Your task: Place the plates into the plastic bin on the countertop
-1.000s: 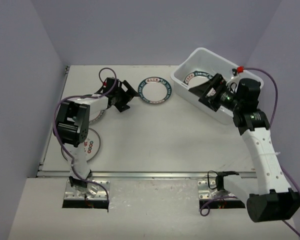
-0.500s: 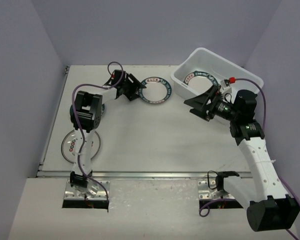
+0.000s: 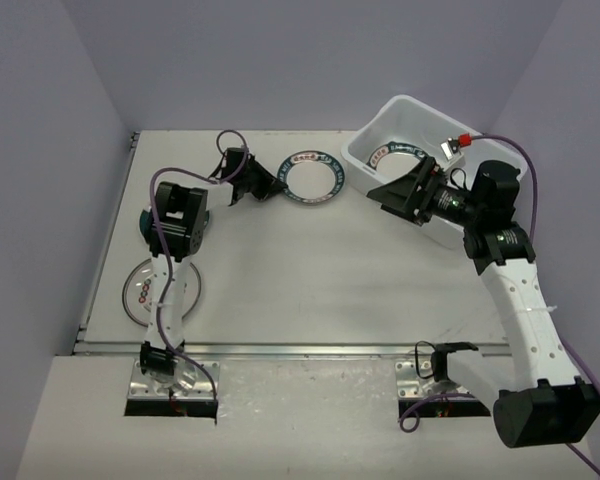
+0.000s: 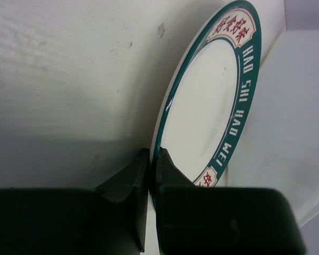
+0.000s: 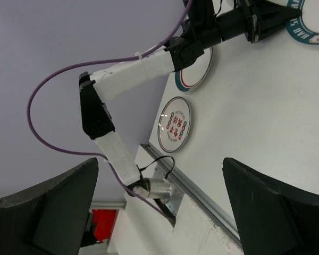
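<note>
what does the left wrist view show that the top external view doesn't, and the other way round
Only the left wrist view: the left gripper shut right at the near rim of the teal-rimmed plate, whose lettering is readable; whether the rim is pinched is unclear.
Only the top external view: a second plate inside the plastic bin, the open right gripper by its near wall, and a third plate beside the left arm.
Both: that left gripper, the teal-rimmed plate and the countertop.

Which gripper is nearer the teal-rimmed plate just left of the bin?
Left. The left gripper pinches the teal-rimmed plate at its left rim; the right gripper hovers off its right.
</note>
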`<move>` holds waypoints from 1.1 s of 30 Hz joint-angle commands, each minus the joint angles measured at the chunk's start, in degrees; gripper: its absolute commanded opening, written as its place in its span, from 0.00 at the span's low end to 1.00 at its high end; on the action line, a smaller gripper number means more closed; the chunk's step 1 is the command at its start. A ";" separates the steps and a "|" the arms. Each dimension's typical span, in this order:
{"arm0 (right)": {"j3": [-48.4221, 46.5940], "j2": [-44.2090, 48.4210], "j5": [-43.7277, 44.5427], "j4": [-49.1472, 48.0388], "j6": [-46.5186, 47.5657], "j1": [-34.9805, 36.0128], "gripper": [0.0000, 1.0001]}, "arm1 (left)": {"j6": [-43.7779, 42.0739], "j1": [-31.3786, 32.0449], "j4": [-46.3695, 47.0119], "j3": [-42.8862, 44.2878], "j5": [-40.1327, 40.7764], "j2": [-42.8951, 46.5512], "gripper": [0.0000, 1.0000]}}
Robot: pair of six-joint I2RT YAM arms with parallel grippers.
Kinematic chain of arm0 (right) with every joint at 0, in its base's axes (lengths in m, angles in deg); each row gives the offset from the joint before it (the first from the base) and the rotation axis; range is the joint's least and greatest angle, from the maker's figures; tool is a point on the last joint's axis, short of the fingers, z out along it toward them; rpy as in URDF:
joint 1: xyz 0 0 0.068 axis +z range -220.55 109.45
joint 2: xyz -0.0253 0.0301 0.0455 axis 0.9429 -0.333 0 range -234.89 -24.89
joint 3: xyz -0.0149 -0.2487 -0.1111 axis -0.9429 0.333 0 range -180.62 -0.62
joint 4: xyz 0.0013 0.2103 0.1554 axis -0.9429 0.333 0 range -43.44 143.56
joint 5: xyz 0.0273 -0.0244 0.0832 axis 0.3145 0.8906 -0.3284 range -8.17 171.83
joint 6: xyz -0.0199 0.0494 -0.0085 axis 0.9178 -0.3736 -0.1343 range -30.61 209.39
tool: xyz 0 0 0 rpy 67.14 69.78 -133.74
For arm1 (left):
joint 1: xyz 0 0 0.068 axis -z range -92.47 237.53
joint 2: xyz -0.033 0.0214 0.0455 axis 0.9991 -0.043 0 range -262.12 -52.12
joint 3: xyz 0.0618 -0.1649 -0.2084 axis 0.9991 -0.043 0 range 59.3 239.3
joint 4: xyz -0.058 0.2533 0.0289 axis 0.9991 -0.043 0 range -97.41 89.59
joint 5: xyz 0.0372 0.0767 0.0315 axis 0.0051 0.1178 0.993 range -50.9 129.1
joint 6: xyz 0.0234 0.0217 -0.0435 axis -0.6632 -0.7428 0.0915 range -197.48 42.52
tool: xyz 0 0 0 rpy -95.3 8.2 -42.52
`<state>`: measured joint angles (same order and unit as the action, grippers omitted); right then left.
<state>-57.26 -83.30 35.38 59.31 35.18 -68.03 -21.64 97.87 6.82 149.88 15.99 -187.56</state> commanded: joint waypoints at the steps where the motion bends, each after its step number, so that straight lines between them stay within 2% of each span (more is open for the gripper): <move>1: -4.48 -3.03 -1.49 1.07 8.11 0.29 0.99 | -2.78 -1.00 3.70 -11.84 -0.48 17.10 0.00; 6: -10.27 -11.53 -5.05 1.22 11.73 0.20 0.99 | -2.92 0.02 7.89 -29.49 -3.16 38.04 0.00; 10: -17.50 -20.52 -0.31 7.87 16.72 0.18 0.99 | -3.30 0.66 5.84 -39.40 -5.60 52.66 0.00; 14: -27.04 -29.24 6.74 17.32 25.38 6.18 0.99 | -5.35 0.73 1.98 -42.27 -11.12 61.23 0.00; 16: -31.21 -32.38 9.56 20.16 26.65 8.85 0.99 | -6.15 0.73 -0.34 -41.49 -13.18 63.02 0.00; 18: -30.18 -34.17 7.54 18.91 23.70 9.60 0.97 | -6.07 0.73 -1.27 -40.73 -15.38 65.05 0.00; 21: -24.19 -32.86 1.85 9.09 19.23 9.76 0.73 | -5.13 0.73 -2.45 -39.70 -17.00 66.88 0.00; 24: -20.27 -31.61 -4.67 3.00 15.29 9.89 0.27 | -5.13 0.73 -3.60 -39.16 -17.37 67.63 0.00; 26: -19.08 -31.10 -6.28 1.71 14.30 9.87 0.06 | -5.01 0.73 -3.47 -39.15 -17.63 67.84 0.01; 27: -18.25 -30.61 -7.26 1.17 13.90 9.87 0.02 | -4.57 0.73 -3.23 -39.10 -17.77 68.13 0.05; 28: -17.73 -30.20 -7.73 1.00 13.70 9.83 0.00 | -4.30 0.73 -3.10 -38.96 -17.85 68.41 0.14; 29: -17.55 -29.82 -6.90 1.47 13.26 9.36 0.00 | -4.98 0.73 -5.96 -37.67 -16.30 68.71 0.35; 31: -17.17 -28.95 -3.10 3.03 11.21 7.37 0.00 | -8.46 0.73 -19.66 -32.19 -8.90 69.46 0.89; 32: -16.39 -28.50 0.49 3.65 8.74 5.62 0.00 | -10.11 0.67 -26.58 -29.40 -3.27 69.64 0.99; 33: -15.24 -28.04 5.10 4.18 5.38 3.42 0.00 | -11.69 0.56 -33.54 -26.59 3.52 69.72 1.00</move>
<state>-74.04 -116.18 32.89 66.30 49.64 -58.72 -27.31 98.38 -4.87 111.20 2.32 -121.24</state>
